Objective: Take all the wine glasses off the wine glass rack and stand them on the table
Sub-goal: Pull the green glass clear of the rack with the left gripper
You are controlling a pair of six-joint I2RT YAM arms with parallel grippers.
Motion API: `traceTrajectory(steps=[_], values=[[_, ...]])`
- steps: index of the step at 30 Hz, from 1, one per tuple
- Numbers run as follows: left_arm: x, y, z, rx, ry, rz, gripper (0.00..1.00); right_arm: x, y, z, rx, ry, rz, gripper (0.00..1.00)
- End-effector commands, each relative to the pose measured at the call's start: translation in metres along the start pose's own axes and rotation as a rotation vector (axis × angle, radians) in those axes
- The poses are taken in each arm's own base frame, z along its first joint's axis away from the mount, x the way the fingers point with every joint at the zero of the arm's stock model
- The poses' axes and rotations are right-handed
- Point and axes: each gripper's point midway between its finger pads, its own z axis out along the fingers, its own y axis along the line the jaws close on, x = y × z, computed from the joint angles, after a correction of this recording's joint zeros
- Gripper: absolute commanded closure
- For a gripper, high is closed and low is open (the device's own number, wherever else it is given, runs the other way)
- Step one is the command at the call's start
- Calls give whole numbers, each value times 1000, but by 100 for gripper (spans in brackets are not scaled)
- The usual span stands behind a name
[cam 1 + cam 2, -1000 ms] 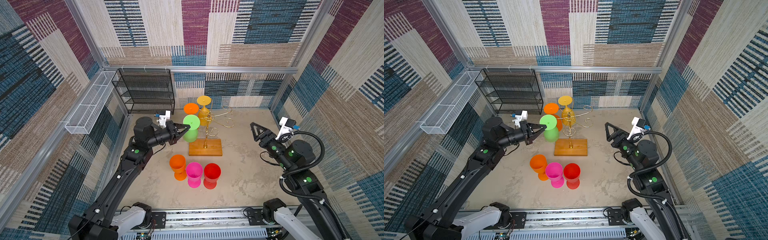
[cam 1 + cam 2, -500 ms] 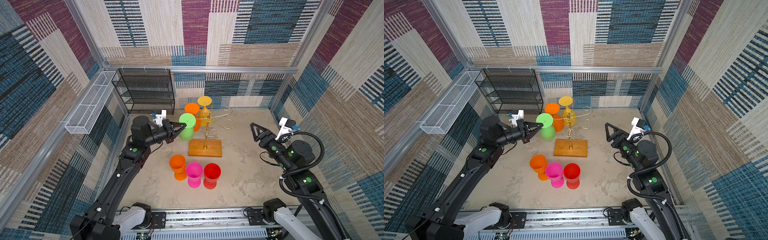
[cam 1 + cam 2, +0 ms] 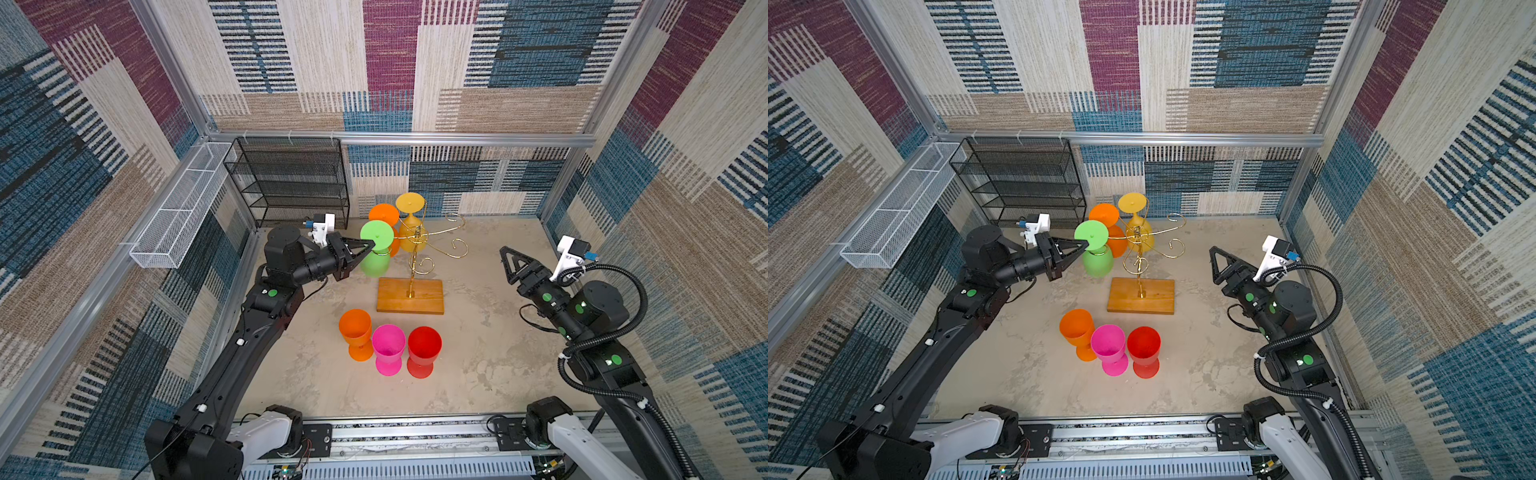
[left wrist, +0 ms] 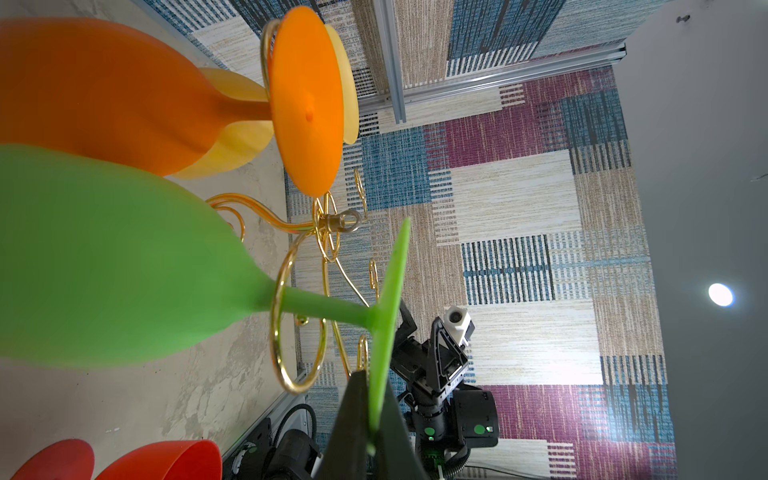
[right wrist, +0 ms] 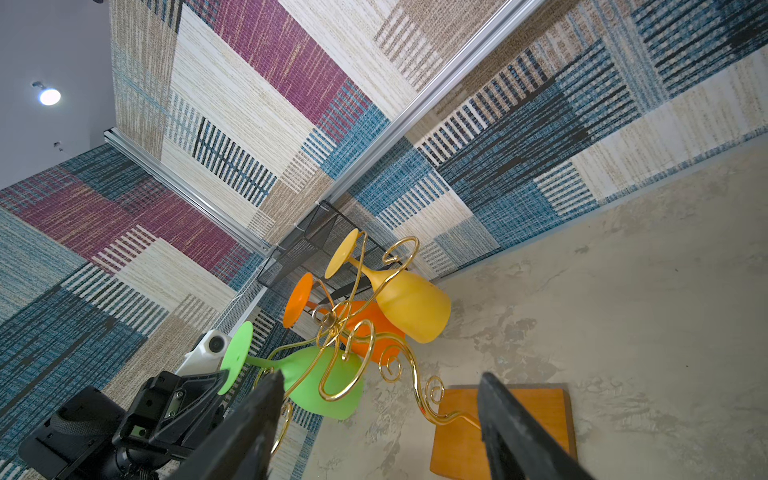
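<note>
Left gripper (image 3: 370,247) clamped on green wine glass (image 3: 374,266) foot | glass hangs upside down, stem inside left loop of rack (image 3: 399,297), not yet free | right gripper (image 3: 505,251) apart, well right | orange glass (image 3: 384,214), yellow glass (image 3: 410,203) also hanging

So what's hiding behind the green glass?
An orange glass hangs on the rack just behind the green glass, with a yellow glass past it. In both top views the green one covers part of the orange bowl.
</note>
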Motion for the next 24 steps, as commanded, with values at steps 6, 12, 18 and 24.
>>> traceTrajectory(steps=[6, 12, 18, 24], values=[[6, -8, 11, 39, 52, 33, 100, -6, 6, -2, -21, -25, -6, 25], [16, -7, 19, 42, 93, 37, 100, -5, 5, -2, -19, -22, -3, 25], [24, -8, 20, 47, 117, 50, 100, -4, 4, -1, -19, -20, 0, 25], [30, -9, 21, 51, 145, 63, 100, -3, 4, -1, -20, -19, 2, 25]])
